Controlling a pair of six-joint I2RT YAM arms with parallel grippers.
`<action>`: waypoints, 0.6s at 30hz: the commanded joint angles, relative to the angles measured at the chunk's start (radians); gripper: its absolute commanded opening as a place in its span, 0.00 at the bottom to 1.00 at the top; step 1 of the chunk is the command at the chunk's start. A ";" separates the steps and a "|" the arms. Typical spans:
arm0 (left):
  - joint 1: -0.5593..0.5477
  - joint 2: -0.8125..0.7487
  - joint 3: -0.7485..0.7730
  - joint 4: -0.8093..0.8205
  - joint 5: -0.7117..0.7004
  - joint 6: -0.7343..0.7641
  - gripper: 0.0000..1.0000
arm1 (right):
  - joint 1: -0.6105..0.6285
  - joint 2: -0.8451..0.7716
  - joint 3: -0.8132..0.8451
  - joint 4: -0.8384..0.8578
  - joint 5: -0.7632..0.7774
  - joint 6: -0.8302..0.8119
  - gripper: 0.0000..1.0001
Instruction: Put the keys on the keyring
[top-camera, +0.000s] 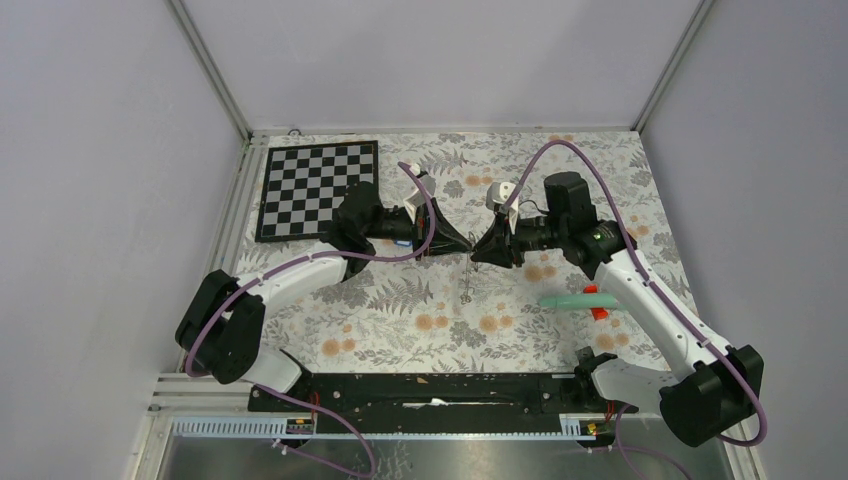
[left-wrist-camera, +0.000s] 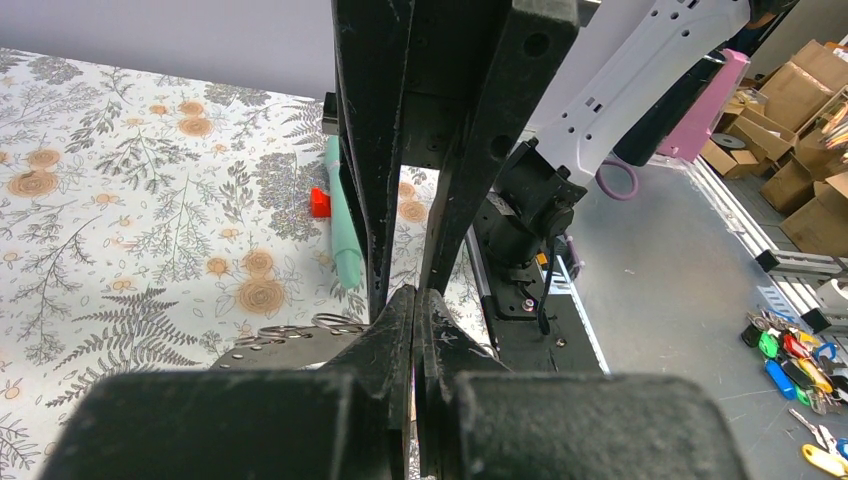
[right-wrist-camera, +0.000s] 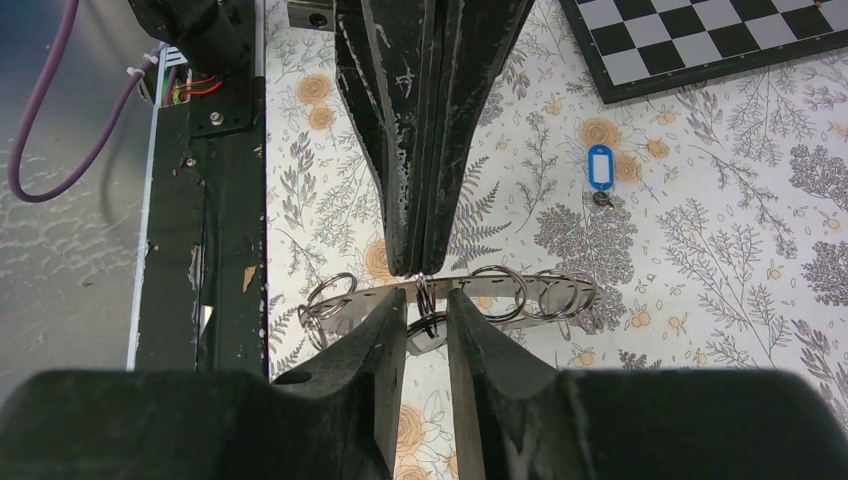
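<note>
L gripper (right-wrist-camera: 420, 268) shut tight on keyring (right-wrist-camera: 490, 290). R gripper (right-wrist-camera: 427, 345) part-open just beside keyring, small ring (right-wrist-camera: 425, 325) between jaws; can't tell if gripped. Blue-tag key (right-wrist-camera: 600, 168) lies beyond keyring. Threading step, prob; next needs fine alignment.

Pale lilac walls (top-camera: 420, 60) close you in on three sides, under even, soft light. Table (top-camera: 400, 320) has a grey floral cloth with orange blooms. Beyond its near edge there's a bare grey surface (left-wrist-camera: 680, 300), then stacked cardboard boxes (left-wrist-camera: 800, 150).

Board (top-camera: 318, 188) far left on table (top-camera: 400, 320); stick (top-camera: 578, 300) near right; keyring (right-wrist-camera: 500, 287) central; key (right-wrist-camera: 599, 168) between keyring and board.
</note>
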 joint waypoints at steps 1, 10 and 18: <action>0.004 -0.028 -0.005 0.088 0.023 -0.006 0.00 | 0.001 -0.009 0.012 0.023 -0.011 0.003 0.28; 0.005 -0.025 -0.005 0.086 0.022 -0.003 0.00 | 0.001 -0.009 0.016 0.036 -0.032 0.027 0.10; 0.012 -0.036 0.006 -0.019 0.011 0.096 0.00 | 0.002 -0.014 0.056 -0.067 0.027 -0.061 0.00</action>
